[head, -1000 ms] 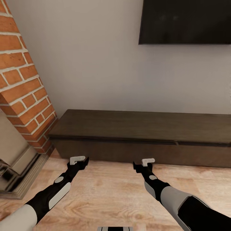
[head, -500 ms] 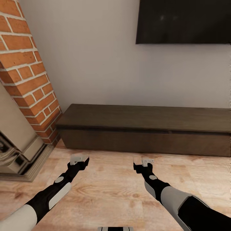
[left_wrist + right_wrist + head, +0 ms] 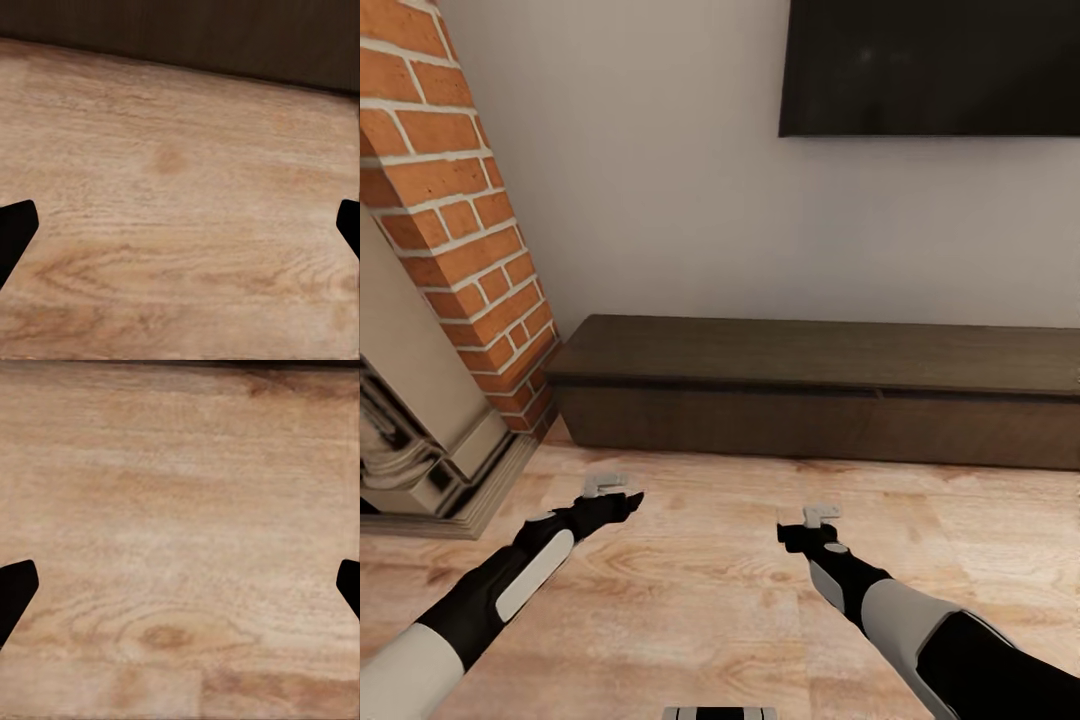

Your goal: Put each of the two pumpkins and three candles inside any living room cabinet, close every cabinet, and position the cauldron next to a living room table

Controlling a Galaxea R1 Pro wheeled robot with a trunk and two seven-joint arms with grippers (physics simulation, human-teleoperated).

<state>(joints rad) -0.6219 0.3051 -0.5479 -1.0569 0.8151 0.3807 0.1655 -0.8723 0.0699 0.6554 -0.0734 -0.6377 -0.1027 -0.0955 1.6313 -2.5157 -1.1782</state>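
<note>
The view pulls back and the left arm shifts. The cabinet (image 3: 820, 395) sits against the wall, fronts shut, beyond both arms. Left gripper (image 3: 603, 487) and right gripper (image 3: 820, 516) hover over the wood floor (image 3: 700, 590), fingers spread wide, empty.

Left gripper (image 3: 180, 225) looks along its fingers at light wood-grain floor (image 3: 172, 187). Black fingertips (image 3: 15, 232) poke in at both edges of the frame, wide apart, nothing between them but bare floor. One darker knot spot in the grain ahead of the gripper. Past the floor, on the far side, the dark brown front of the cabinet (image 3: 225, 37) runs across as a band, meeting the floor along a slightly slanted line. No seams readable on it.
</note>
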